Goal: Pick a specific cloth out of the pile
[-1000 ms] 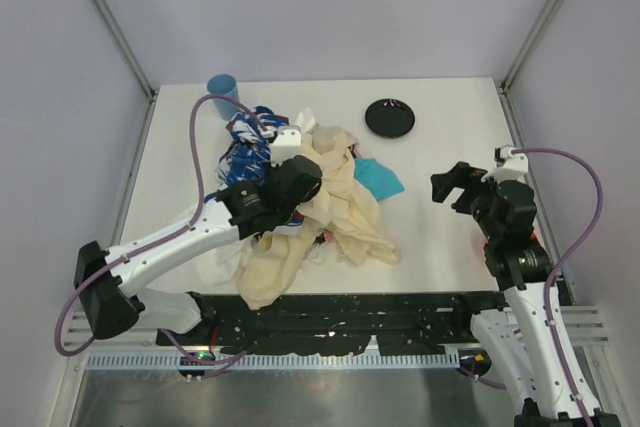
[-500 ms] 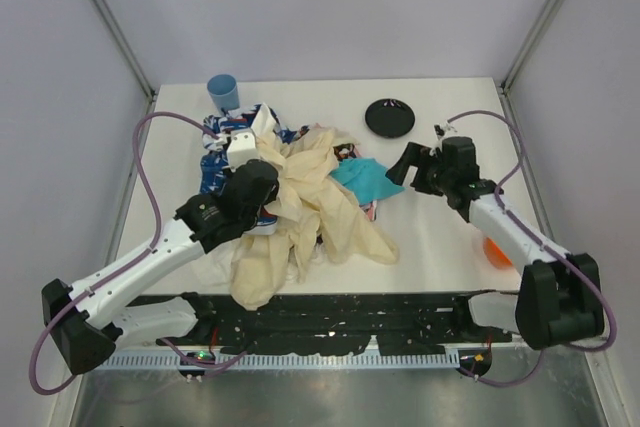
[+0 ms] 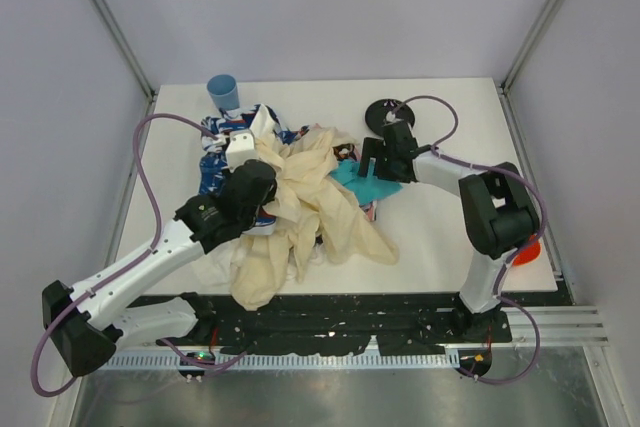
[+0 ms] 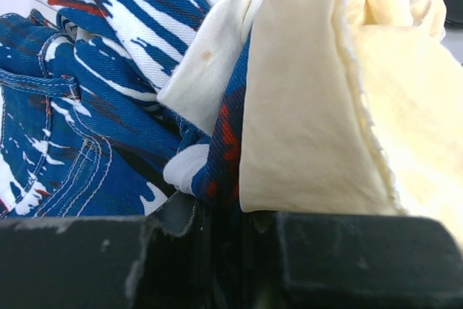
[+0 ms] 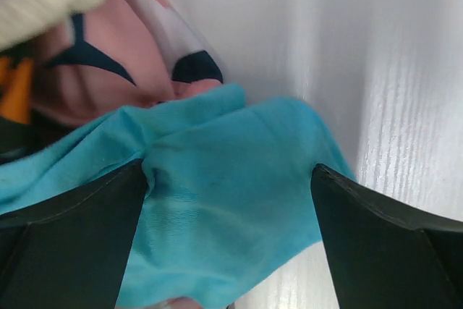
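Note:
The teal cloth [image 3: 356,180] lies at the right edge of the pile [image 3: 300,202], partly under the cream-beige cloth [image 3: 325,197]. My right gripper [image 3: 372,169] is open right over it. In the right wrist view the teal cloth [image 5: 217,251] fills the gap between the spread fingers of the gripper [image 5: 228,173]. My left gripper [image 3: 262,183] sits on the pile's left side. In the left wrist view the gripper [image 4: 224,216] is shut on a fold of the blue-white-red patterned cloth [image 4: 87,106], beside the cream-beige cloth [image 4: 311,106].
A blue cup [image 3: 223,90] stands at the back left. A black disc [image 3: 384,111] lies behind the right gripper. An orange object [image 3: 527,248] sits by the right arm's elbow. A pink-patterned piece [image 5: 108,63] lies beside the teal cloth.
My right arm has swung left from the table's right side to the teal cloth. My left arm dragged the pile leftward a second ago and has held still since.

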Robot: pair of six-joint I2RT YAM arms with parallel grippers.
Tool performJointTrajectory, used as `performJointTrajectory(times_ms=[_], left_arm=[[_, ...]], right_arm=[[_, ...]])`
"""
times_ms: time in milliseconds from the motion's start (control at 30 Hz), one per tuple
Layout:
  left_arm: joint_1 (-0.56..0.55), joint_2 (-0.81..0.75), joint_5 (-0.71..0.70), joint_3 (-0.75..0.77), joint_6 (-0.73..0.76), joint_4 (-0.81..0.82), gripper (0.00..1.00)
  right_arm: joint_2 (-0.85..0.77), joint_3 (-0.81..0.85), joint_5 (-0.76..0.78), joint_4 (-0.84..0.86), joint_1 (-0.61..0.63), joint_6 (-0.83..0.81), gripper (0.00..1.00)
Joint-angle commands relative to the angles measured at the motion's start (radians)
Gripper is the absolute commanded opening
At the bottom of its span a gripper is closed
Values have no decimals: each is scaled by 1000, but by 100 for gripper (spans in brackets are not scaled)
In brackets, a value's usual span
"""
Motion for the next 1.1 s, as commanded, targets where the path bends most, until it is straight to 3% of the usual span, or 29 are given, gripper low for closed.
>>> performJointTrajectory(times_ms=[0, 67, 100, 133, 367, 433, 667, 900, 1067], left_arm=[[15, -21, -55, 0, 30, 47, 0], [16, -24, -55, -5, 30, 46, 0], [18, -26, -58, -5, 30, 46, 0], [18, -27, -55, -8, 30, 47, 0], [21, -24, -57, -20, 40, 59, 0], [24, -17, -61, -20, 40, 59, 0], [22, -4, -60, -34, 17, 40, 0], [24, -4, -89, -31, -7, -5, 0], [24, -8, -92, -37, -18, -19, 0]], right_arm=[[66, 43, 95, -35, 38, 1, 93], [65, 43, 85, -20, 38, 4, 55], [58, 46, 88, -18, 37, 5, 18], [39, 49, 100, -20, 38, 1, 15], [-119, 109, 232, -138, 38, -73, 14], [-202, 117, 273, -158, 38, -102, 6], [-377, 221, 295, -259, 37, -219, 5], [-595, 305, 305, -227, 40, -295, 5], [-734, 331, 434, -134, 38, -372, 5]])
